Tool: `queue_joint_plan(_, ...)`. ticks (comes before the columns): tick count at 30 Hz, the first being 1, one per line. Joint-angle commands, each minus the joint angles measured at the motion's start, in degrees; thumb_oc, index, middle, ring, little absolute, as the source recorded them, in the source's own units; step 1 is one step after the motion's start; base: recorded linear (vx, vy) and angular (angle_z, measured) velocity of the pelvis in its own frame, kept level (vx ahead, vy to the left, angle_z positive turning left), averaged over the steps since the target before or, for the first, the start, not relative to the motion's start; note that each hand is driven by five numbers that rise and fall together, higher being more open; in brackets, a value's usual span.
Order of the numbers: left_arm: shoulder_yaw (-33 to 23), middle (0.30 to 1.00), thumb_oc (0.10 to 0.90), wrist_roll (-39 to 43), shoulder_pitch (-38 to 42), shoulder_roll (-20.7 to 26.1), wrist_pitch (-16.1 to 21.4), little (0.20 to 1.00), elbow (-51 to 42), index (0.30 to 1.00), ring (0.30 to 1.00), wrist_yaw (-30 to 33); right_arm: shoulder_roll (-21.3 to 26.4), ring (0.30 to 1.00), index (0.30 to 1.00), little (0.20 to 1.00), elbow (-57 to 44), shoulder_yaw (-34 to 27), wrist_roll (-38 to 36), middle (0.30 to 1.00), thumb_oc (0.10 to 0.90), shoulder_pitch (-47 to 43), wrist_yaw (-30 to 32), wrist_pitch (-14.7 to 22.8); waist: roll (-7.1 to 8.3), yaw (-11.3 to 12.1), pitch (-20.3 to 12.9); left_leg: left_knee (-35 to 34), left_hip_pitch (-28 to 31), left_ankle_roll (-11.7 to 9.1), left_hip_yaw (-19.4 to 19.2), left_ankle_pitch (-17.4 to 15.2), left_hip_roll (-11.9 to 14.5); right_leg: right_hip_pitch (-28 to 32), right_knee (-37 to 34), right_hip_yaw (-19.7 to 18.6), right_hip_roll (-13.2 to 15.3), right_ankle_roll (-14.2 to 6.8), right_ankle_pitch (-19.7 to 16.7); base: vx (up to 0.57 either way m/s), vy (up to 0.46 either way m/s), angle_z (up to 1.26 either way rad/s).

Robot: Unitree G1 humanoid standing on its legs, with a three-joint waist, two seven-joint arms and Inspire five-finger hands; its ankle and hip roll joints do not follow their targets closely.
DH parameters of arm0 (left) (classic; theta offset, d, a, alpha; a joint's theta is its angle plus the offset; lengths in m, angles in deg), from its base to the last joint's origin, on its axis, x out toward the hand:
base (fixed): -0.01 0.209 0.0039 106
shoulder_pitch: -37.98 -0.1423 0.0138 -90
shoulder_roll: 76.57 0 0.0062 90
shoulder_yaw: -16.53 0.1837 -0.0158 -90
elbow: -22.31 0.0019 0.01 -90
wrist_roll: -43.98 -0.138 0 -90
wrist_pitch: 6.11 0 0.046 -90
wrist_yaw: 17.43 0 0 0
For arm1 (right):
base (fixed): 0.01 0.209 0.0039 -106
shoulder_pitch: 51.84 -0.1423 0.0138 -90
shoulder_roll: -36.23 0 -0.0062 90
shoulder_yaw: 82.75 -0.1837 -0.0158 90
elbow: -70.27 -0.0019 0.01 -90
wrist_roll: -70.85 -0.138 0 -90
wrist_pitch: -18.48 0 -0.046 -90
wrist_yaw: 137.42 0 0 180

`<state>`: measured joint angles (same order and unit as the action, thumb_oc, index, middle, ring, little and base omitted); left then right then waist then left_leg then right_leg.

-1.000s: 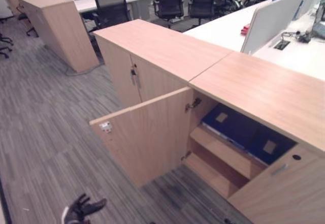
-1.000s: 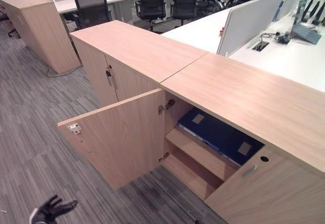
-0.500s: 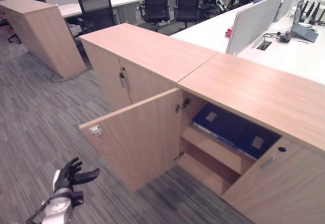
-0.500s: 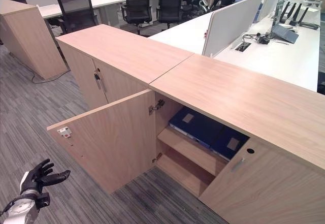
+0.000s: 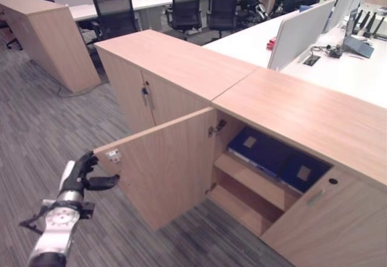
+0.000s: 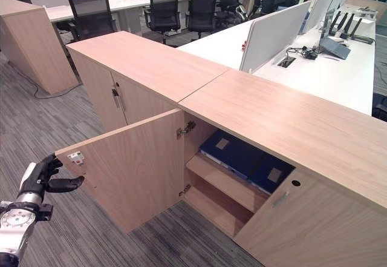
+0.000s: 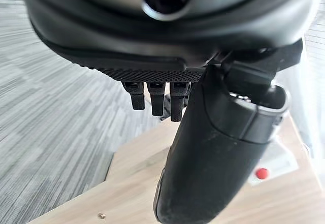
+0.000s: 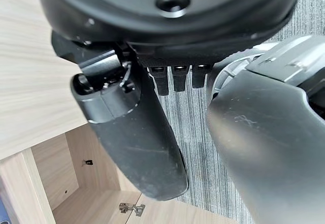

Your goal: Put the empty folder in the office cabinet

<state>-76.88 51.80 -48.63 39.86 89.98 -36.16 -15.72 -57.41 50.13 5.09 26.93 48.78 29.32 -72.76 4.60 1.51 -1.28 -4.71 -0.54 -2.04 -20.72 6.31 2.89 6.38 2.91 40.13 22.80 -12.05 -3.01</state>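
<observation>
The office cabinet [image 5: 302, 109] stands with its left door [image 5: 163, 170] swung wide open. Two dark blue folders [image 5: 266, 152] lie flat side by side on its upper shelf; the lower shelf [image 5: 242, 203] is bare. My left hand [image 5: 81, 173] is raised just left of the door's free edge, open, with its thumb [image 7: 213, 158] pointing at the door and nothing in it. The door's small white catch [image 5: 113, 155] sits close to that thumb. My right hand [image 8: 137, 132] hangs open and holds nothing, with wooden cabinet panels and a hinge [image 8: 127, 208] past it.
A second cabinet [image 5: 157, 67] with shut doors adjoins on the left. Another wooden cabinet [image 5: 48, 31] stands far left across grey carpet [image 5: 36, 128]. Behind are white desks with divider screens [image 5: 296, 34] and black office chairs [image 5: 115, 9].
My left hand has risen from lower down up to the open door's free edge. The view has shifted a little; the door and folders have kept their places.
</observation>
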Motion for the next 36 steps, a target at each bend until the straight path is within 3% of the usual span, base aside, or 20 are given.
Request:
queue_joint_plan(1, -1.28, 0.900, 0.800, -2.53, 13.10, 7.42, 4.55, 0.900, 1.89, 0.900, 0.900, 1.34, 0.69, 0.900, 0.900, 0.900, 0.29, 1.17, 0.40, 0.900, 0.800, -1.78, -1.95, 0.48, -2.27, -0.48, -2.03, -0.29, 3.36, -1.81, -1.00, -6.55, 1.10, -7.14, -3.65, 0.48, -2.00, -1.97, -7.59, 0.00, 0.000, 0.00)
queue_joint_plan(7, 2.19, 0.900, 0.800, 0.92, 19.84, 8.42, 4.81, 0.900, 2.01, 0.900, 0.900, 0.52, 0.98, 0.900, 0.900, 0.900, 0.58, 1.65, 0.66, 0.900, 0.800, -1.95, -2.02, 0.48, -2.34, -1.46, -2.31, -0.29, 3.42, -1.86, -1.27, -6.51, 1.06, -7.31, -3.75, 0.13, -2.14, -2.13, -7.92, 0.00, 0.000, 0.00)
queue_joint_plan(10, 3.36, 0.900, 0.800, 7.98, 20.77, 4.90, 5.70, 0.900, -1.99, 0.900, 0.900, -1.92, 0.67, 0.900, 0.900, 0.900, 1.05, 1.81, 1.16, 0.900, 0.800, -2.15, -2.15, 0.21, -2.27, -2.07, -2.32, -0.29, 3.54, -1.78, -1.39, -6.61, 0.98, -7.47, -3.91, -0.28, -2.29, -2.13, -8.15, 0.00, 0.000, 0.00)
queue_joint_plan(15, 5.21, 0.900, 0.800, 12.53, 18.95, -0.75, 5.12, 0.900, -5.45, 0.900, 0.900, -5.13, 0.34, 0.900, 0.900, 0.900, 2.46, 1.53, 2.37, 0.900, 0.800, -2.33, -1.98, -0.02, -2.09, -2.29, -2.30, -0.29, 3.73, -1.63, -1.49, -6.79, 0.92, -7.34, -4.24, -0.61, -2.37, -2.08, -8.38, 0.00, 0.000, 0.00)
queue_joint_plan(16, 7.35, 0.900, 0.800, 13.33, 17.32, -4.02, 4.50, 0.900, -8.14, 0.900, 0.900, -7.31, 0.38, 0.900, 0.900, 0.900, 3.40, 0.99, 2.92, 0.900, 0.800, -3.13, -1.45, 0.06, -2.07, -2.35, -2.12, -0.29, 3.73, -1.54, -1.40, -6.81, 0.86, -7.31, -4.34, -0.62, -2.38, -2.05, -8.45, 0.00, 0.000, 0.00)
queue_joint_plan(17, 7.29, 0.900, 0.800, 13.33, 17.15, -4.13, 4.35, 0.900, -8.41, 0.900, 0.900, -7.35, 0.46, 0.900, 0.900, 0.900, 3.45, 0.89, 2.96, 0.900, 0.800, -3.11, -1.46, 0.07, -2.15, -2.26, -2.14, -0.29, 3.75, -1.54, -1.40, -6.82, 0.87, -7.30, -4.36, -0.62, -2.39, -2.05, -8.46, 0.00, 0.000, 0.00)
queue_joint_plan(18, 9.56, 0.900, 0.800, 16.29, 12.44, -7.33, 3.16, 0.900, -13.50, 0.900, 0.900, -11.82, 0.24, 0.900, 0.900, 0.900, 4.19, -0.36, 2.64, 0.900, 0.800, -4.06, -1.44, -0.17, -2.05, -2.00, -1.79, -0.29, 3.78, -1.40, -1.36, -6.94, 0.84, -7.14, -4.46, -0.35, -2.36, -2.02, -8.57, 0.00, 0.000, 0.00)
queue_joint_plan(22, 14.07, 0.900, 0.800, 23.34, 0.08, -12.32, -0.95, 0.900, -24.98, 0.900, 0.900, -20.63, 0.05, 0.900, 0.900, 0.900, 6.41, -2.26, 1.75, 0.900, 0.800, -4.69, -1.69, -0.80, -2.29, -1.46, -1.46, -0.29, 4.01, -1.01, -1.43, -7.28, 0.65, -6.88, -4.91, -0.31, -2.38, -1.97, -9.14, 0.00, 0.012, 0.03)
queue_joint_plan(29, 16.83, 0.900, 0.800, 25.12, -11.50, -11.75, -5.66, 0.900, -33.74, 0.900, 0.900, -25.81, 0.35, 0.900, 0.900, 0.900, 8.36, -4.14, 0.52, 0.900, 0.800, -5.32, -1.44, -0.59, -2.42, -0.46, -1.05, -0.29, 4.06, -0.71, -1.22, -7.40, 0.83, -6.48, -5.35, -0.30, -2.68, -1.87, -9.32, 0.00, 0.001, -0.01)
queue_joint_plan(36, 19.08, 0.900, 0.800, 41.61, -15.67, -9.21, -10.92, 0.900, -45.20, 0.900, 0.900, -27.41, 0.06, 0.900, 0.900, 0.900, 10.45, -3.63, -0.20, 0.900, 0.800, -5.39, -1.79, -0.87, -2.51, -0.25, -1.00, -0.29, 3.79, -0.86, -0.87, -7.03, 0.87, -6.15, -5.66, 0.31, -3.11, -1.83, -9.52, -0.01, -0.005, -0.02)
